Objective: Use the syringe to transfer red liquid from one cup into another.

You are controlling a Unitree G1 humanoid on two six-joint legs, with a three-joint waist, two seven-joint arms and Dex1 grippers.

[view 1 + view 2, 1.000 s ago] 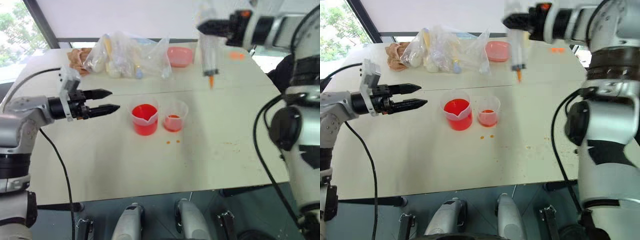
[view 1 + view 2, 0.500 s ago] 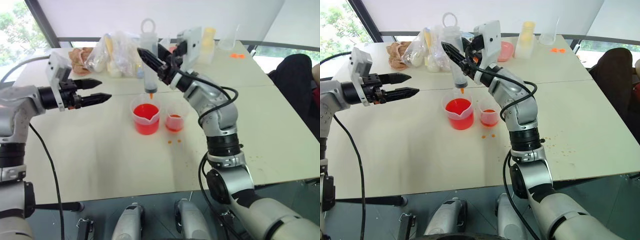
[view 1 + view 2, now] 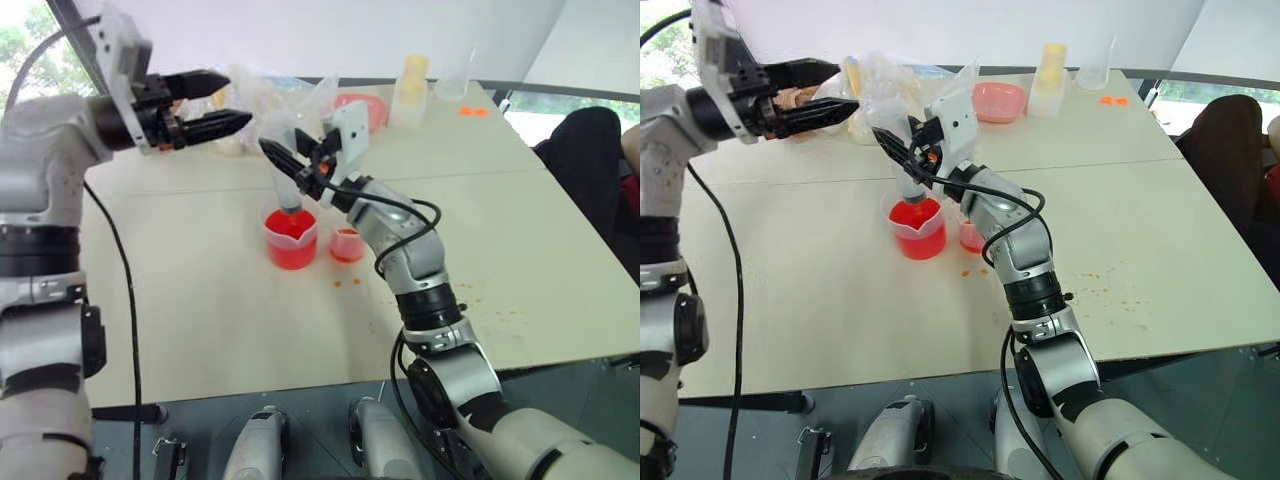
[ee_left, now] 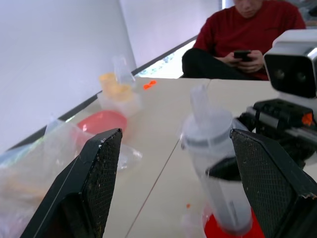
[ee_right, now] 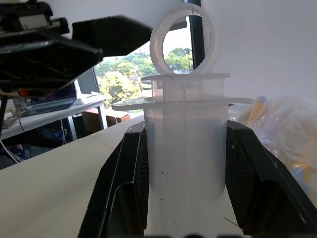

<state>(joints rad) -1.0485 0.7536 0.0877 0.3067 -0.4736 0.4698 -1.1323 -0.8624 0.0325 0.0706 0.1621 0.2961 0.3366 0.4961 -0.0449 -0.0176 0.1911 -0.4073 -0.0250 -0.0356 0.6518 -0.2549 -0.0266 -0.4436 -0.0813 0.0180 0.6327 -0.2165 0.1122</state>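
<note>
The right gripper [image 3: 285, 170] has its fingers [image 5: 124, 183] closed on the barrel of the syringe [image 3: 287, 178], one black pad on each side, just under the flange. The syringe stands nearly upright, its tip down inside the mouth of the beaker [image 3: 291, 238], with the plunger ring at the top and the plunger pushed in.

The left gripper [image 3: 222, 103] hovers with its fingers [image 4: 99, 173] spread wide and empty, above and to one side of the beaker, roughly level with the plunger ring.

The beaker holds red liquid [image 3: 290, 250] to about half its height. The small cup [image 3: 346, 244] stands just beside the beaker, on the side away from the left gripper, with a shallow red layer in it. A few red drops lie on the bench [image 3: 200, 300] in front of the cup.

The syringe looks light and stiff, but its smooth, possibly wet plastic barrel could slip. The barrel under the flange seems the best hold, with the plunger ring left for the free fingers to draw. Both containers look light and easy to tip if the tip nudges a rim.
</note>
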